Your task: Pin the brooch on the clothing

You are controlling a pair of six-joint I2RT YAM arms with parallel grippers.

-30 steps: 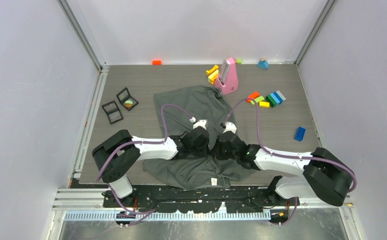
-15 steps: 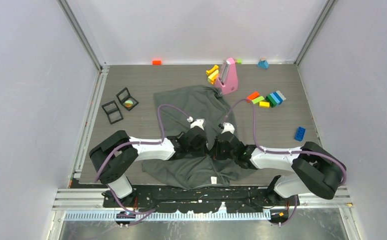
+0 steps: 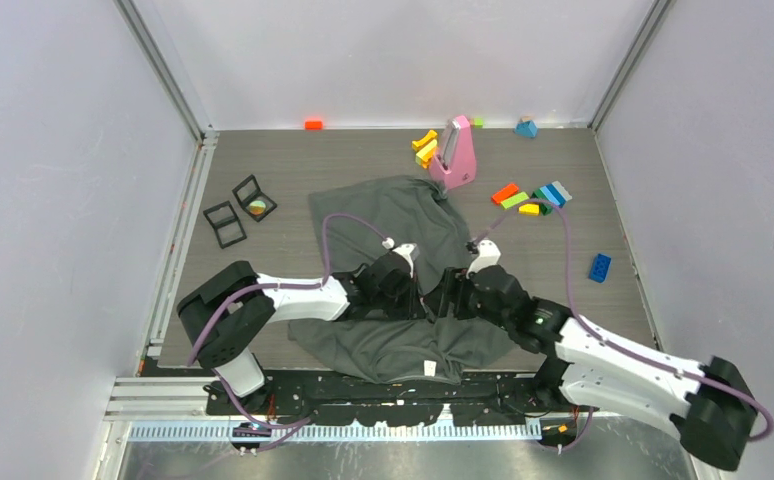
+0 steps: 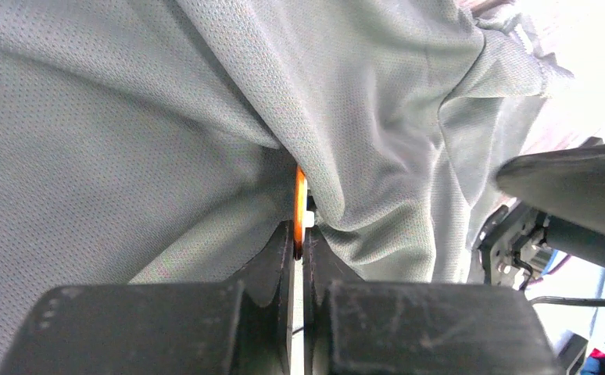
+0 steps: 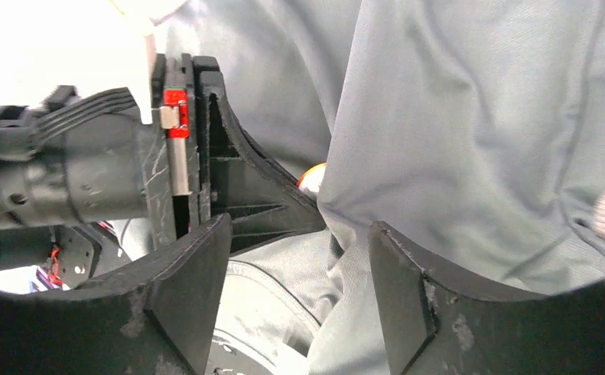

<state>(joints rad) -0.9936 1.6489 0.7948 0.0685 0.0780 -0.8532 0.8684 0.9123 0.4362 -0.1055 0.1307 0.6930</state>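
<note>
1 T-shirt (image 4: 127, 117), left hand (image 4: 299, 234) clamped on brooch (image 4: 300, 195) against its fold, right hand (image 5: 299, 234) apart

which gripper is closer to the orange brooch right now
Left. The left gripper is shut on the orange brooch, pinching it edge-on at a fold of the T-shirt. The right gripper stands open just short of it, not touching.

I note both arms folded inward, wrists low, hands facing each other at close quarters. Left hand (image 4: 299, 244) is pinched tight on the brooch (image 4: 300, 195). Right hand (image 5: 295, 234) stands with fingers spread apart.
</note>
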